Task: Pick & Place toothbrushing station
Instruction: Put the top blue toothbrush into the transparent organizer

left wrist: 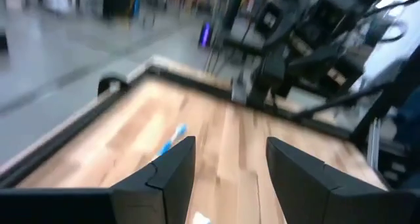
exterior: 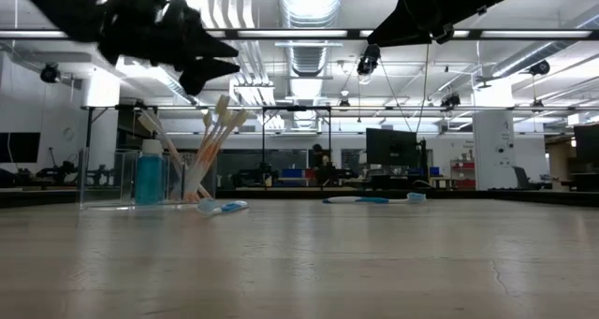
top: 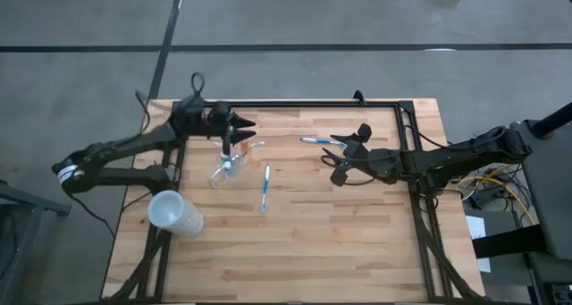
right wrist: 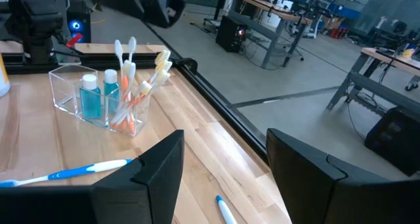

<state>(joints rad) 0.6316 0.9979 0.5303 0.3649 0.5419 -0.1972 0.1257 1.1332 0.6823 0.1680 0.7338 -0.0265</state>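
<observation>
Your left gripper (top: 253,126) hangs spread above the holder (right wrist: 102,99) of brushes at the table's left rear, so descending carelessly could knock it over; right gripper (top: 332,166) spread too.

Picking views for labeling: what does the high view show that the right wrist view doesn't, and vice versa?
High view only: the larger frosted cup standing upright near the table's front left, both whole arms, and the left gripper open above the clear holder. Right wrist view only: the holder's compartments, with the small blue-green bottles in one and orange-white toothbrushes upright in the next, plus the right gripper's open fingers close up. Both: the holder and two loose blue-white toothbrushes lying on the wood.
</observation>
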